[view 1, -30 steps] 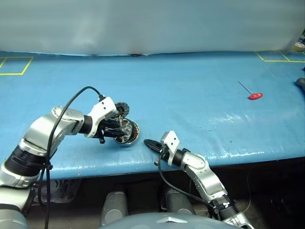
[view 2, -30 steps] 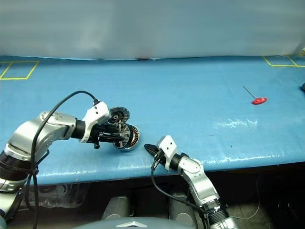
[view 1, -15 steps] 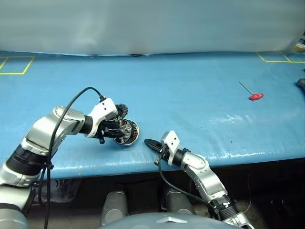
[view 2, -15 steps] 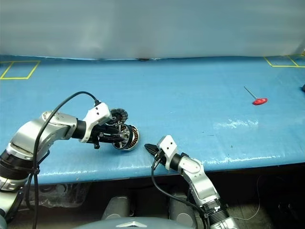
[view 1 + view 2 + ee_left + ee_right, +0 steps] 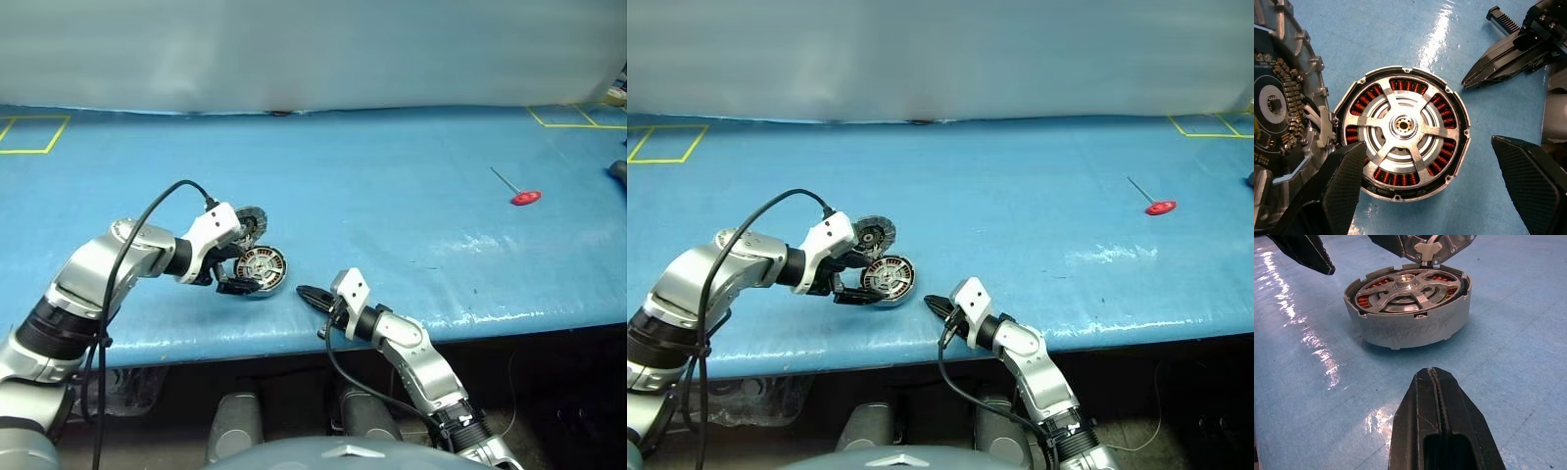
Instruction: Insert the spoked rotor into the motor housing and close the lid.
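Rotor (image 5: 1406, 128) is seated in the housing (image 5: 1410, 325); left fingers (image 5: 1342, 188) are spread wide, empty; right fingers (image 5: 1442, 431) are shut, empty; lid (image 5: 251, 221) must be closed next.

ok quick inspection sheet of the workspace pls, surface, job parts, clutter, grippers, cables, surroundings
surface: blue table cover, glossy patches, yellow tape squares at the far corners
job's things: spoked rotor seated in the motor housing; lid hinged open, tilted up behind it
clutter: red-handled tool far to the right
grippers: left gripper open, fingers either side of the housing, not holding it; right gripper shut, pointing at the housing, apart from it
cables: black cable looping over the left arm; another under the right wrist
surroundings: pale wall behind the table
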